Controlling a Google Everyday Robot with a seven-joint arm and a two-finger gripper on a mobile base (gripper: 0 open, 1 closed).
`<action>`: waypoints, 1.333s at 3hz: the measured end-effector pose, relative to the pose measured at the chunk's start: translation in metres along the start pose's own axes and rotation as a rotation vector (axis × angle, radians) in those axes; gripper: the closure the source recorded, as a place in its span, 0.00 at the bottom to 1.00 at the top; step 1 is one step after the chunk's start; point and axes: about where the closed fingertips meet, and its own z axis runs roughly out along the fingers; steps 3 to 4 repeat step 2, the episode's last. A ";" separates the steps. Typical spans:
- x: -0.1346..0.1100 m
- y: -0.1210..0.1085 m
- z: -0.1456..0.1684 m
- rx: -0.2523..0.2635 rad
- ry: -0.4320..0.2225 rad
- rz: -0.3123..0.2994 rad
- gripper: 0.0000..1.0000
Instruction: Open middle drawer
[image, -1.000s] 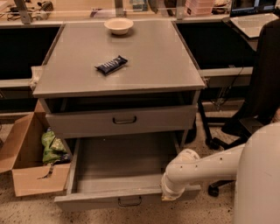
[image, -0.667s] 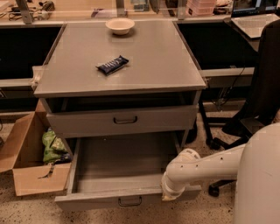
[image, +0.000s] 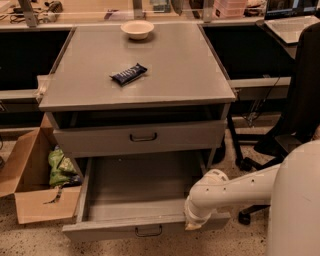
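Note:
The middle drawer (image: 135, 192) of the grey cabinet is pulled far out, showing a plain grey tray. Its front panel (image: 110, 231) carries a small dark loop handle (image: 148, 231). My white arm reaches in from the right. My gripper (image: 192, 224) is at the right end of the drawer's front edge, pointing down, with its tip hidden behind the wrist. The drawer above (image: 140, 137) sits nearly closed, with a dark gap over it.
On the cabinet top (image: 175, 75) lie a dark snack bar (image: 128, 73) and a white bowl (image: 137, 29). An open cardboard box (image: 30, 195) holding a green bag (image: 60, 167) stands on the floor at the left. A black office chair (image: 295, 125) stands at the right.

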 end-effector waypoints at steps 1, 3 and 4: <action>0.000 0.000 0.000 0.000 0.000 0.000 0.11; 0.000 0.000 0.000 0.000 0.000 0.000 0.00; 0.000 0.000 0.000 0.000 0.000 0.000 0.00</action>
